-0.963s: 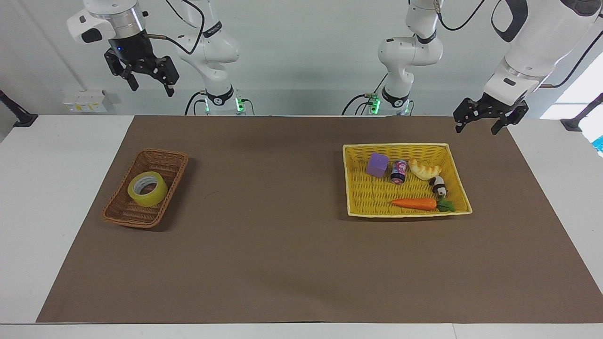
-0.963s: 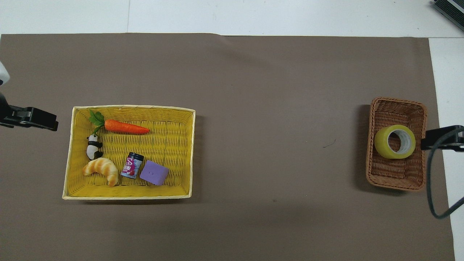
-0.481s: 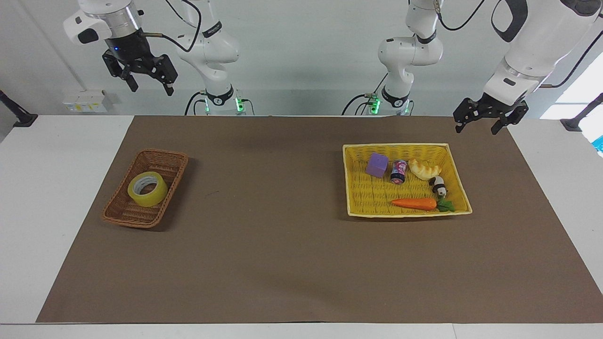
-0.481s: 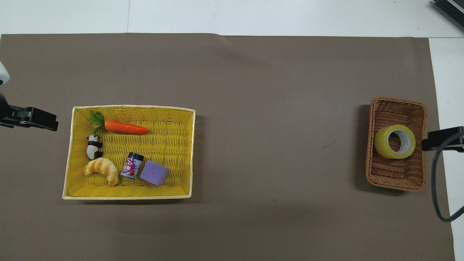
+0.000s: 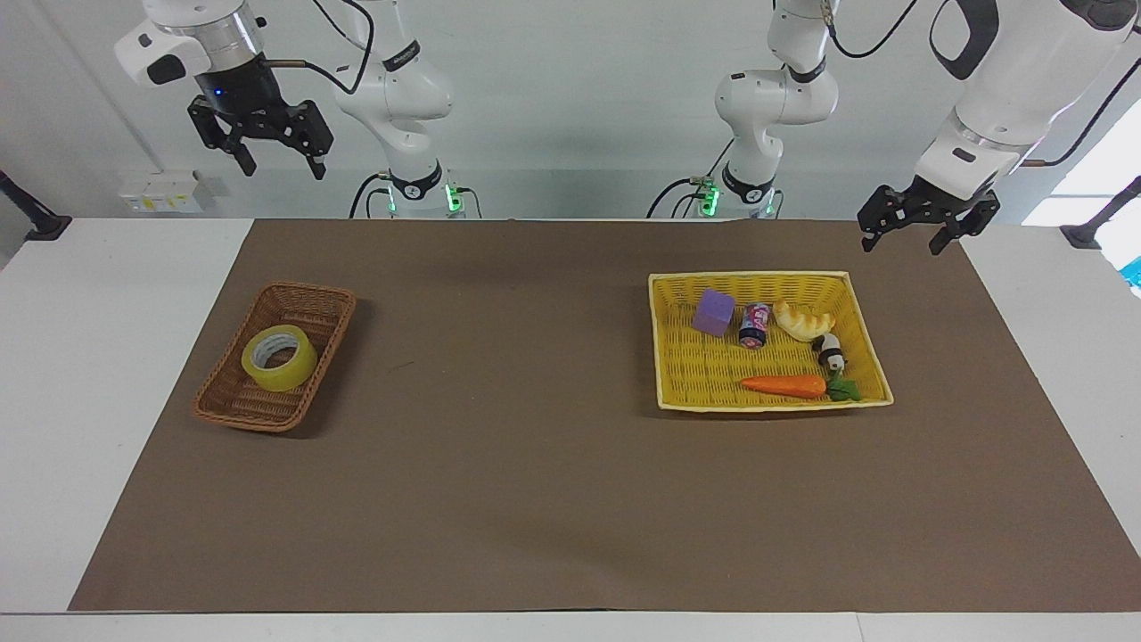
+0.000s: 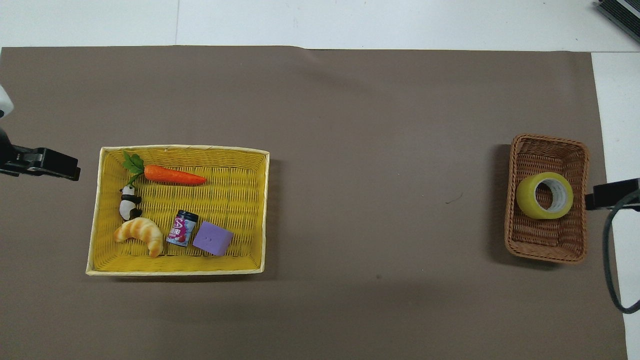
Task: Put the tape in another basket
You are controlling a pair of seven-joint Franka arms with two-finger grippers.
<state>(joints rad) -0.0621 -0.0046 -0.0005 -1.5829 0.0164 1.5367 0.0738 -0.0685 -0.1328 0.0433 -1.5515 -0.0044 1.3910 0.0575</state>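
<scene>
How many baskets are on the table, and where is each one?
2. The brown basket, holding the tape, sits toward the right arm's end. The yellow basket, holding toys, sits toward the left arm's end. None appears hidden.

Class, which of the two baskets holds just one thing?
The brown wicker basket, at the right arm's end of the table: only the tape lies in it. The yellow basket holds several things.

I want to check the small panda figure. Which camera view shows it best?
The overhead view: the panda figure lies in plain sight in the yellow basket, between the carrot and the croissant. The facing view shows it smaller and at a slant.
</scene>
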